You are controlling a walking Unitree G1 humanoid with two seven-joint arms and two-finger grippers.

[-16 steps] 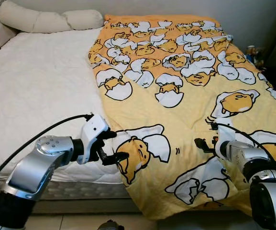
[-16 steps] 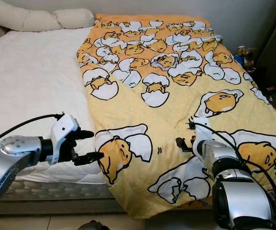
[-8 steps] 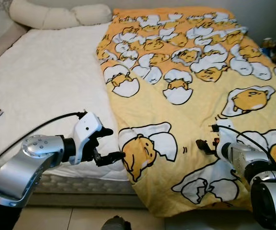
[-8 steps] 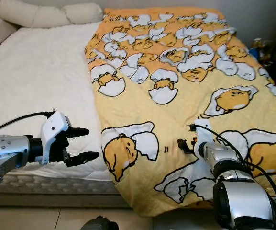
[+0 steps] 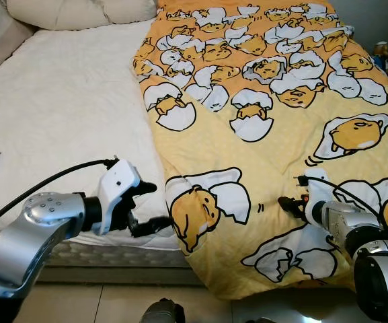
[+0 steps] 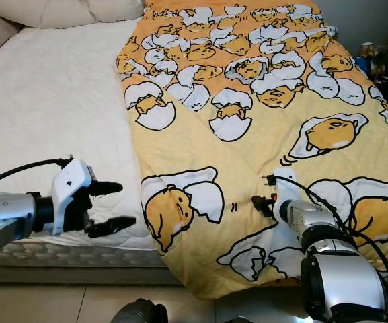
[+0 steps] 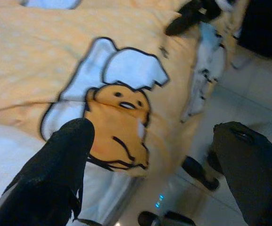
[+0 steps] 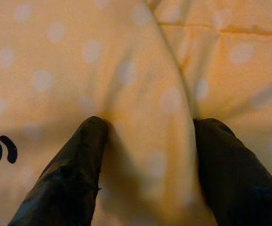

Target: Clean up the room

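Over the last second the left gripper [image 6: 105, 205], its 2 fingers spread, has backed off the yellow blanket's [image 5: 281, 134] edge over the bed [image 5: 59, 108], while the right gripper [image 8: 145, 160], also spread, presses into the cloth, probably readying a fresh grasp.

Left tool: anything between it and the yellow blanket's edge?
No object. In the left eye view the left tool, fingers apart, hovers beside the yellow blanket; between them lies just a narrow strip of bare white mattress.
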